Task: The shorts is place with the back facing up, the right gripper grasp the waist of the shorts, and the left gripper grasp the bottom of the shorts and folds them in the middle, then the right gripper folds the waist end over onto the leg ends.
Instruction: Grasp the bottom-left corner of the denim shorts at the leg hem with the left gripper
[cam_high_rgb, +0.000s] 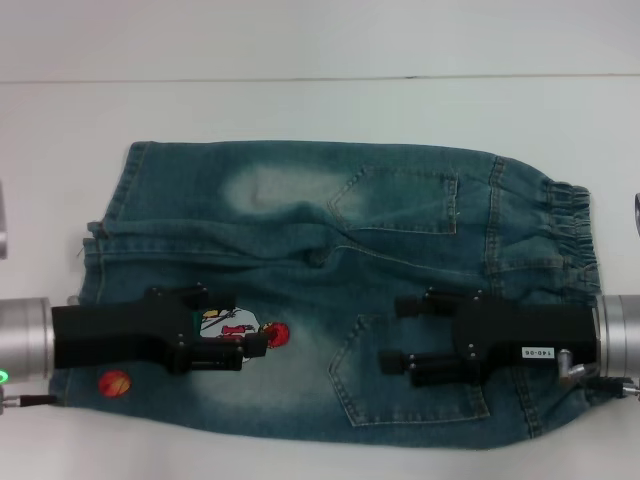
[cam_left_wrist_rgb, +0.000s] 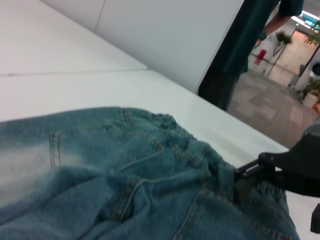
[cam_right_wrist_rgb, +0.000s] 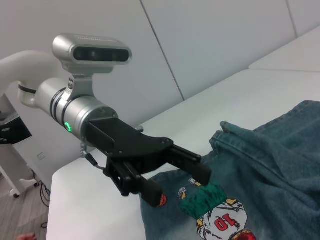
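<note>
The shorts (cam_high_rgb: 340, 290) lie spread flat on the white table (cam_high_rgb: 300, 100), back side up, with both back pockets showing; the elastic waist (cam_high_rgb: 565, 235) points toward the right arm and the leg ends (cam_high_rgb: 105, 250) toward the left arm. The right gripper (cam_high_rgb: 395, 335) reaches in from the waist side and hovers over the nearer half of the shorts, its two black fingers (cam_high_rgb: 425, 300) parted and lying one to each side of the top of the near pocket (cam_high_rgb: 410, 375); nothing is between them. The far pocket (cam_high_rgb: 400, 200) lies beyond it, past the centre seam. The left gripper (cam_high_rgb: 225, 325) comes in from the leg side, facing the right one, and sits low over the near leg, its fingers also spread wide. Just between and ahead of its fingertips is a cartoon patch (cam_high_rgb: 232, 325), with a small round red patch (cam_high_rgb: 276, 334) right at its tip and another round one (cam_high_rgb: 115, 383) back beside its wrist, near the hem. From the right wrist view the left gripper (cam_right_wrist_rgb: 180, 182) is seen clearly open above the printed patch (cam_right_wrist_rgb: 220, 220), not pinching any cloth. From the left wrist view the right gripper (cam_left_wrist_rgb: 245, 172) shows only as a dark shape at the gathered waistband (cam_left_wrist_rgb: 185, 135), whether touching it I cannot tell.
</note>
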